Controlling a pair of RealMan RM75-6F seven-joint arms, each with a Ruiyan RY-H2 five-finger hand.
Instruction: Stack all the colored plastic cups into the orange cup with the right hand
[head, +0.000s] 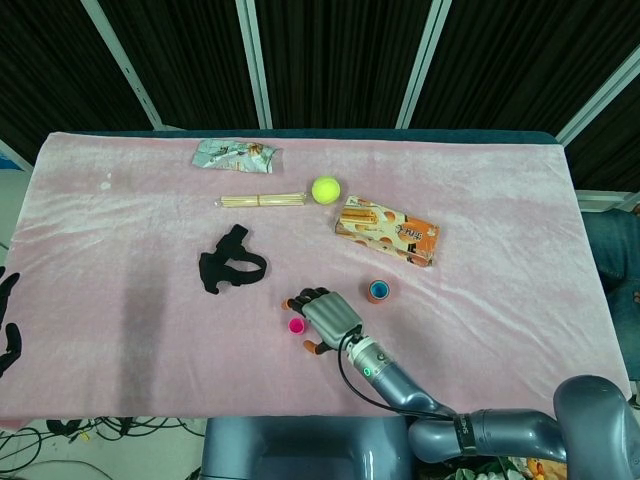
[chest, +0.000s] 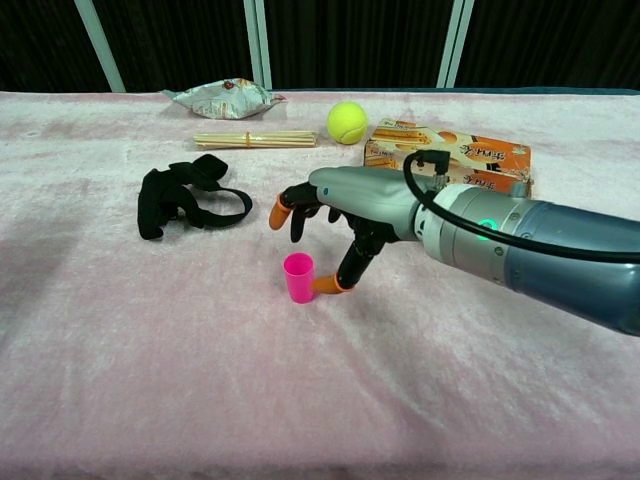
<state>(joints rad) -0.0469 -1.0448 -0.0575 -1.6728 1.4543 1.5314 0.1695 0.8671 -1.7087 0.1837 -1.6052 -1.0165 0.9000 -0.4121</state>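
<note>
A small pink cup (head: 296, 325) (chest: 298, 277) stands upright on the pink cloth near the table's front. My right hand (head: 322, 317) (chest: 335, 212) hovers over and just right of it, holding nothing. Its fingers are spread; the orange-tipped thumb (chest: 326, 285) sits low beside the cup's right side, and the other fingertips (chest: 279, 212) hang above and to the cup's left. The orange cup (head: 378, 291), with a blue cup inside, stands to the right; my forearm hides it in the chest view. My left hand (head: 8, 322) shows only as dark fingers at the far left edge.
A black strap (head: 230, 261) (chest: 185, 196) lies to the left of the pink cup. Further back are a biscuit box (head: 388, 229) (chest: 450, 152), a tennis ball (head: 325, 189) (chest: 347, 121), a bundle of sticks (head: 263, 200) (chest: 255, 139) and a snack bag (head: 235, 153) (chest: 222, 97).
</note>
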